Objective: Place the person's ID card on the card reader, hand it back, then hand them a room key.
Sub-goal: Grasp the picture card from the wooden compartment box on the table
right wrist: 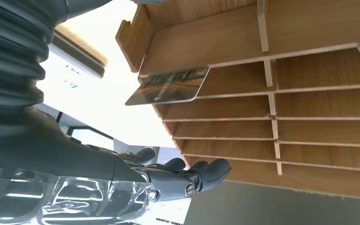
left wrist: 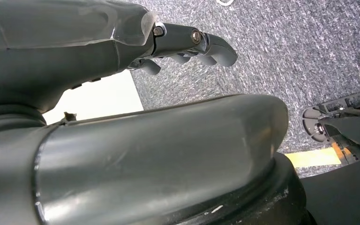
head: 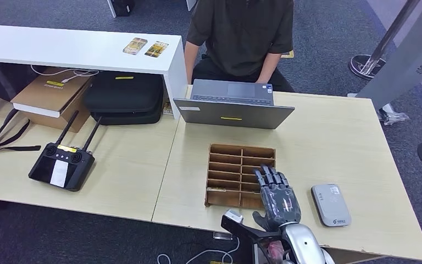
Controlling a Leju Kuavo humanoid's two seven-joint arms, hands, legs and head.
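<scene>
- The person (head: 242, 38) behind the laptop (head: 233, 104) is cut off above the shoulders by the picture's edge.
- The right hand (head: 277, 198) covers the near right slots of the wooden rack (head: 231, 165).
- A card (right wrist: 168, 86) sticks out of one slot; its print is too small to read.
- The left hand (left wrist: 187, 44) is partly hidden behind its own thumb and cover.

Floor: dark grey-blue carpet (head: 329, 44), beyond and beside the right hand (head: 277, 198).
Tables: pale wooden desks (head: 335, 143) under the hand; white raised counter (head: 60, 47) far left of it.
Post: slanted metal pole with round base (head: 371, 61), beyond-right.
</scene>
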